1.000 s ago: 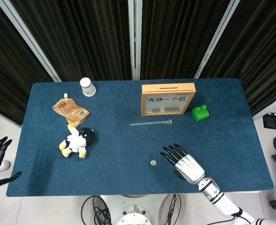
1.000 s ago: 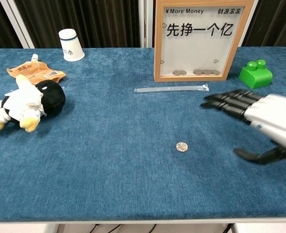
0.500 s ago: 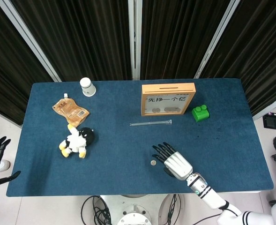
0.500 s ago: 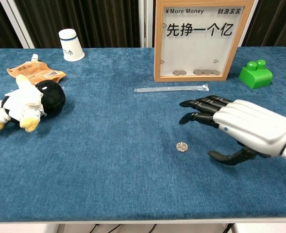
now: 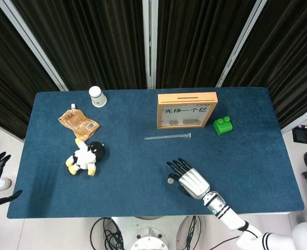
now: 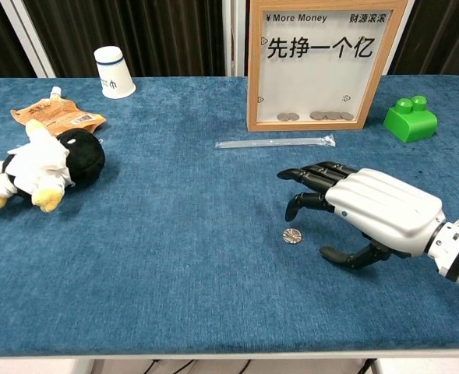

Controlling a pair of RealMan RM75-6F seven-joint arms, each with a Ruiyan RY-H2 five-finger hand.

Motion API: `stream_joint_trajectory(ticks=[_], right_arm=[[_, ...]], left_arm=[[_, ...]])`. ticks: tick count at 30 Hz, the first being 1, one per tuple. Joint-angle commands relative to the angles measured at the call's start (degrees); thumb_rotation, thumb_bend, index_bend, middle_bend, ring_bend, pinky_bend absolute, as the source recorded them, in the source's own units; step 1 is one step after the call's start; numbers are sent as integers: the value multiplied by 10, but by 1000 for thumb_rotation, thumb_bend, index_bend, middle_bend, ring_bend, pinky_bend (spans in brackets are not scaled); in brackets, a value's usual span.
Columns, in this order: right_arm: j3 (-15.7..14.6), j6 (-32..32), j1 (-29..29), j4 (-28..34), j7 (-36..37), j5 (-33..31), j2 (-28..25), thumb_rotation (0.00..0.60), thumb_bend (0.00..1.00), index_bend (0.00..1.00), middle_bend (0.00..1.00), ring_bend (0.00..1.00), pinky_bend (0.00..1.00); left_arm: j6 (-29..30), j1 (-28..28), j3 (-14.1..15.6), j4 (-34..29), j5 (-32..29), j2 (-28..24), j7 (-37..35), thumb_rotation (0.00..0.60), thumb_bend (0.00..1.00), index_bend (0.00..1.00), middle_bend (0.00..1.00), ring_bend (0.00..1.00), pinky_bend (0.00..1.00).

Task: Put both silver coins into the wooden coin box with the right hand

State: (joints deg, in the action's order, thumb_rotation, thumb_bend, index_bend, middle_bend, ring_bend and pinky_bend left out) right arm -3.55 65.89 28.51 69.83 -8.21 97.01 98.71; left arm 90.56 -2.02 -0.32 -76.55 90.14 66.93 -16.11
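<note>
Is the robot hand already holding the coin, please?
No, the coin lies flat on the table, just beside the open right robot hand.

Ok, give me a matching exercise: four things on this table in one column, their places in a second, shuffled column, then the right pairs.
Things:
1. coin
2. green block
3. cup
4. plush toy

Places:
A. far left part of the table, by the curtains
B. just off the right hand's fingers
C. left edge, below the orange pouch
D. right of the coin box

Pairs: 1-B, 2-D, 3-A, 4-C
</note>
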Motion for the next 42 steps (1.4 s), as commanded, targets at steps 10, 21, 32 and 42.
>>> stream_joint_trajectory(ticks=[10,21,32,42], right_arm=[[-2,6,3,-24,17,5,20,600,327,333,12,0,0],[3,2,5,-26,10,-6,24,600,327,360,16,0,0],[2,0,6,-23,13,-9,25,600,327,388,17,0,0],[3,-5,9,-21,10,-14,24,600,327,391,16,0,0]], left_arm=[[0,0,-1,4,-1,0,-4,600,86,64,11,0,0],[-2,-1,-2,8,-1,0,-10,600,86,64,11,0,0],[-4,-2,-2,7,-1,-3,-8,600,86,64,11,0,0],[-6,-3,-2,5,-1,-3,-6,600,86,64,11,0,0]])
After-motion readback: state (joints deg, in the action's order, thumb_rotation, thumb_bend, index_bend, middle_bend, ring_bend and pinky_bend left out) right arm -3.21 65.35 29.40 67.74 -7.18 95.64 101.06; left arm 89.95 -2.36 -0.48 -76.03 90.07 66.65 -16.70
